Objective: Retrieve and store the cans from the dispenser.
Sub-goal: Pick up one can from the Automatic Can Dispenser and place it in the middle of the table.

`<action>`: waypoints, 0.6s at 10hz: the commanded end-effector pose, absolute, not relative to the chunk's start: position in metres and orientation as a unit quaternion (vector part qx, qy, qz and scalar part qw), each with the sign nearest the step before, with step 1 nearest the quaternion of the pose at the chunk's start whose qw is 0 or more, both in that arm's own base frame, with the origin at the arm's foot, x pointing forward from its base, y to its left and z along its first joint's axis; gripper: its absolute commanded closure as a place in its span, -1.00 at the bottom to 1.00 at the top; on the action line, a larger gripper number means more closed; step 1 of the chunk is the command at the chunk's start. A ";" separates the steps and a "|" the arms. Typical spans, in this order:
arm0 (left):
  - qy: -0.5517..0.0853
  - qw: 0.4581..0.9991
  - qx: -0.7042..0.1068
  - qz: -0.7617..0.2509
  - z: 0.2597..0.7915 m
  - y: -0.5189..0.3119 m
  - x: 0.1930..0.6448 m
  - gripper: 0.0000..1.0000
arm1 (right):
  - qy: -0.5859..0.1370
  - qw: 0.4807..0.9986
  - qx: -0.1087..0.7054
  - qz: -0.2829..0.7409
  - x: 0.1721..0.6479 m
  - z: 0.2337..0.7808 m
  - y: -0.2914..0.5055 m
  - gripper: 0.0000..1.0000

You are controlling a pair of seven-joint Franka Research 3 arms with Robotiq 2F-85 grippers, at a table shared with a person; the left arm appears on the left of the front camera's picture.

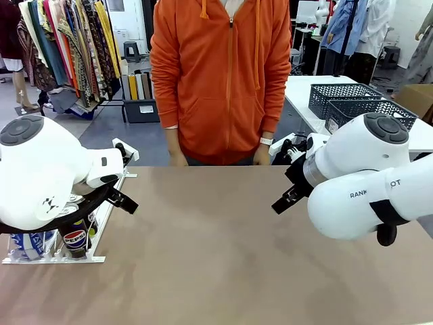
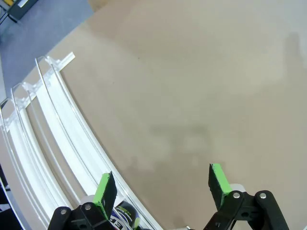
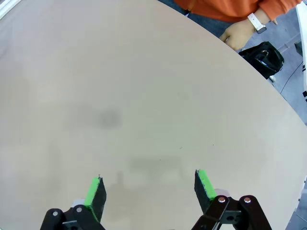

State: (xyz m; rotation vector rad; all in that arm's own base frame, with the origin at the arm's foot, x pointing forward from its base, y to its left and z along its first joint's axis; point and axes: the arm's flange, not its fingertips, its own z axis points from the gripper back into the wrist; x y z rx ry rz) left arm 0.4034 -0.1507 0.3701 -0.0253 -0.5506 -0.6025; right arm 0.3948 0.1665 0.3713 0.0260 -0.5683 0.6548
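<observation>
The left hand [image 2: 160, 184] and right hand [image 3: 148, 187] hover wide open and empty above the desk [image 1: 216, 257]. The dispenser [image 1: 51, 259] sits at the desk's 9 to 10 o'clock, with the cans [image 1: 76, 240] at its near end.

Bright even overhead light; soft faint shadows on table [image 3: 144, 96]; wrist views bowed at edges; sharp focus

The low white wire-rail dispenser [image 1: 67, 259] lies at the table's left far part, its lanes running near to far (much of it is hidden from the front). At its near end a slim black Pepsi can [image 1: 76, 240] stands upright, with a blue can with white lettering [image 1: 30, 245] just left of it.
</observation>
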 end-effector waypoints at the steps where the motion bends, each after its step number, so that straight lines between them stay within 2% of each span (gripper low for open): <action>1: -0.268 0.918 -0.012 -0.293 0.370 -0.151 0.403 -1.00 | -0.275 0.907 0.013 0.317 0.395 0.371 0.166 -1.00; 6: -0.268 0.918 -0.012 -0.293 0.370 -0.151 0.403 -1.00 | -0.275 0.907 0.013 0.317 0.395 0.371 0.166 -1.00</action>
